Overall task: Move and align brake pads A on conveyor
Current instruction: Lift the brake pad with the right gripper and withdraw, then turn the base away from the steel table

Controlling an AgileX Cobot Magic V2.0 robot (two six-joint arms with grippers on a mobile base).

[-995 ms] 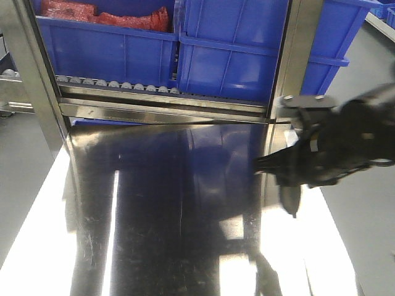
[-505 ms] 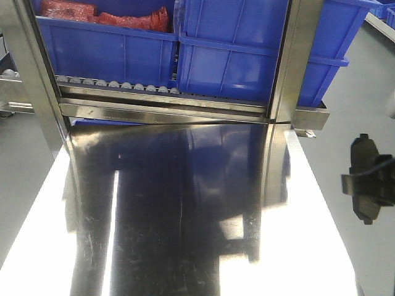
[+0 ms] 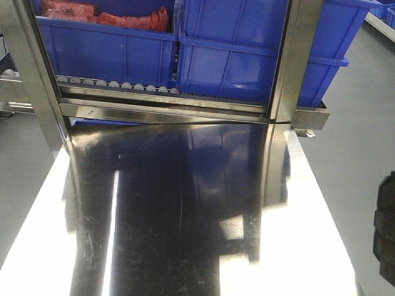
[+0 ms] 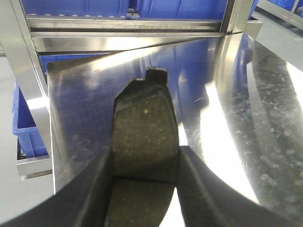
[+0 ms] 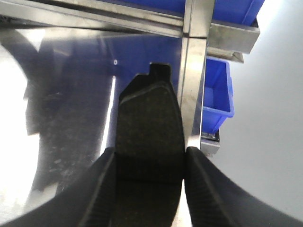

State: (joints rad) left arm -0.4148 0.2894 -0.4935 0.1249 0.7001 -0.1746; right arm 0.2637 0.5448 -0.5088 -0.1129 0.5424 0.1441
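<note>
In the left wrist view a dark grey brake pad [image 4: 144, 118] with a notched tab at its far end sticks out ahead, and my left gripper [image 4: 144, 153] is shut on its sides above the shiny steel table [image 4: 227, 109]. The right wrist view shows much the same. A second brake pad [image 5: 150, 111] is held by my right gripper [image 5: 150, 153], shut on it over the table's right edge. In the front view only part of the dark brake pad in my right gripper [image 3: 386, 234] shows, at the right border. The conveyor is out of view.
A steel roller rack [image 3: 166, 105] holding blue bins [image 3: 234, 55] stands at the far end of the steel table [image 3: 185, 209]. Grey floor [image 3: 352, 154] lies to the right of the table. Another blue bin [image 5: 217, 94] sits low beside the rack's post.
In the front view my right arm has swung from over the table's right side out to the right, so only the edge of its brake pad now shows at the frame's border.
</note>
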